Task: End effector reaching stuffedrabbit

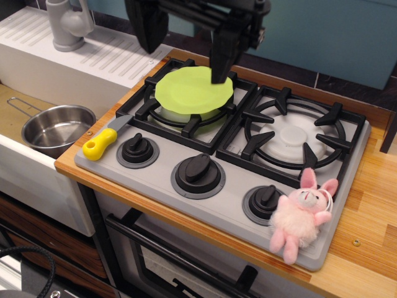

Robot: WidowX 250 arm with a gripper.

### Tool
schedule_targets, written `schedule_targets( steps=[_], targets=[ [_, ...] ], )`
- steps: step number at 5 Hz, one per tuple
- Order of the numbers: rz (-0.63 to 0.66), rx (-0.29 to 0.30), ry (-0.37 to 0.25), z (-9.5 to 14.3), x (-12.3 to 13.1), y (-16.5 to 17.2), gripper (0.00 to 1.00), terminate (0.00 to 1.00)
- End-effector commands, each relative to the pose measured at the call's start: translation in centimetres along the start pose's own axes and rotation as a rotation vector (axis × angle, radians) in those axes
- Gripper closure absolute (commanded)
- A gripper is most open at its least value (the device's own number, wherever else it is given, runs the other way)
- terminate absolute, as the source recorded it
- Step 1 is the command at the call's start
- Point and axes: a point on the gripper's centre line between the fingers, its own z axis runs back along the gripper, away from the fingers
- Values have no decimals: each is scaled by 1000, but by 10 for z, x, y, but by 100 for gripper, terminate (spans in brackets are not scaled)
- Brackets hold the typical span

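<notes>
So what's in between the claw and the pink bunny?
In the one camera view, the claw hangs over the green plate. Between it and the bunny lie the right burner grate and the rightmost knob.

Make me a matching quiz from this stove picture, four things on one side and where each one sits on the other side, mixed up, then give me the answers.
Things:
1. rabbit
2. plate
3. knife
4. pot

Places:
A. in the sink left of the stove
B. on the back left burner, under the tool
C. on the stove's front right corner, beside the right knob
D. on the stove's front left corner, beside the left knob

Pairs: 1-C, 2-B, 3-D, 4-A
</notes>
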Motion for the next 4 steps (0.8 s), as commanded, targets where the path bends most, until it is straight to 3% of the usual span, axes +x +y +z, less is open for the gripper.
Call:
schedule_targets(
  steps=[1, 2, 4],
  targets=[
    [88, 43, 24, -16, 36, -48, 0, 0],
    [102, 42, 22, -25, 47, -64, 0, 0],
    [153, 39, -13, -54, 36, -98, 0, 0]
  ],
)
